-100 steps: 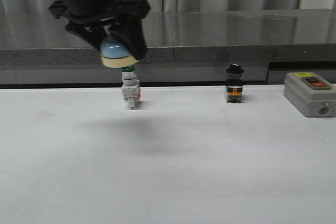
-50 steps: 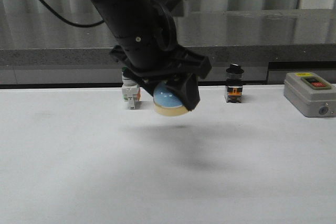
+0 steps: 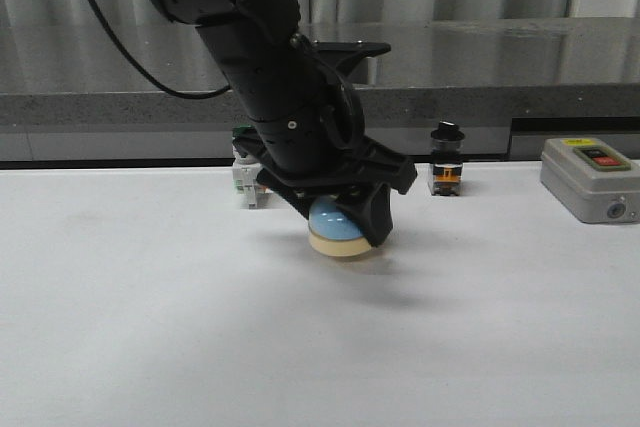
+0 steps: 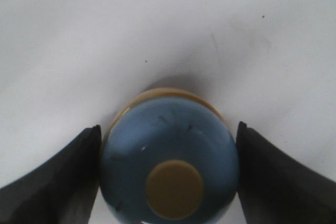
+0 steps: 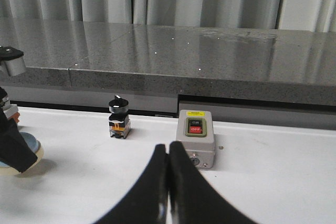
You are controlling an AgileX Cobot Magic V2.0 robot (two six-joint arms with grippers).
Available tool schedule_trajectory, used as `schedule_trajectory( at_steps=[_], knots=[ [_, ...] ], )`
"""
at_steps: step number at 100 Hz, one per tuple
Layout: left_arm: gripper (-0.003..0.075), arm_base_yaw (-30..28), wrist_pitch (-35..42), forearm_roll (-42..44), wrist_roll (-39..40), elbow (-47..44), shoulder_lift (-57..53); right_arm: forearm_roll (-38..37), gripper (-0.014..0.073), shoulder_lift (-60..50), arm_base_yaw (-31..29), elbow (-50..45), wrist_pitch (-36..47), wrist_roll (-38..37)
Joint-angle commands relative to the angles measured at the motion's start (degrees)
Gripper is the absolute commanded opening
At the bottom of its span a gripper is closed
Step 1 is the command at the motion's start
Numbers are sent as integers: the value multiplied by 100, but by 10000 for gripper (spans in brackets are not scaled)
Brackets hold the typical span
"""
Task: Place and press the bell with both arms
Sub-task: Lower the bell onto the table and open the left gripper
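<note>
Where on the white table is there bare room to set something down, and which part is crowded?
The whole near strip of the table, in front of the bell, is bare. So is the patch between the bell and the grey switch box. The back edge is crowded: green-capped switch, black-capped switch and box stand there, with the left pincer shut on the bell.

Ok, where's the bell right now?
In the front view the bell sits at table centre, gripped in the left gripper, in front of and between the green-capped switch and black-capped switch.
</note>
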State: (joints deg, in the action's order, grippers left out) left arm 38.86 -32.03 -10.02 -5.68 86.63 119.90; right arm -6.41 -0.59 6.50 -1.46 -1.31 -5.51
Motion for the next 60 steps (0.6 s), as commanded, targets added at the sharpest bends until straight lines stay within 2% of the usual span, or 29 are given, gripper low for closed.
schedule_trajectory(
  at_steps=[1,22,46,53,60],
  knots=[
    [115,43,196,-78,16,180,-232,-44,-60,-106,10,80,482,24],
    [273,43,54,-78,16,180,-174,-44,-60,-106,10,80,482,24],
    [606,43,76,-78,16,180,-174,-44,-60,-106,10,80,482,24],
    [642,43,64,-78,16,180,-174,-44,-60,-106,10,80,482,24],
    [643,43,54,-78,16,180,-174,-44,-60,-106,10,80,482,24]
  ],
)
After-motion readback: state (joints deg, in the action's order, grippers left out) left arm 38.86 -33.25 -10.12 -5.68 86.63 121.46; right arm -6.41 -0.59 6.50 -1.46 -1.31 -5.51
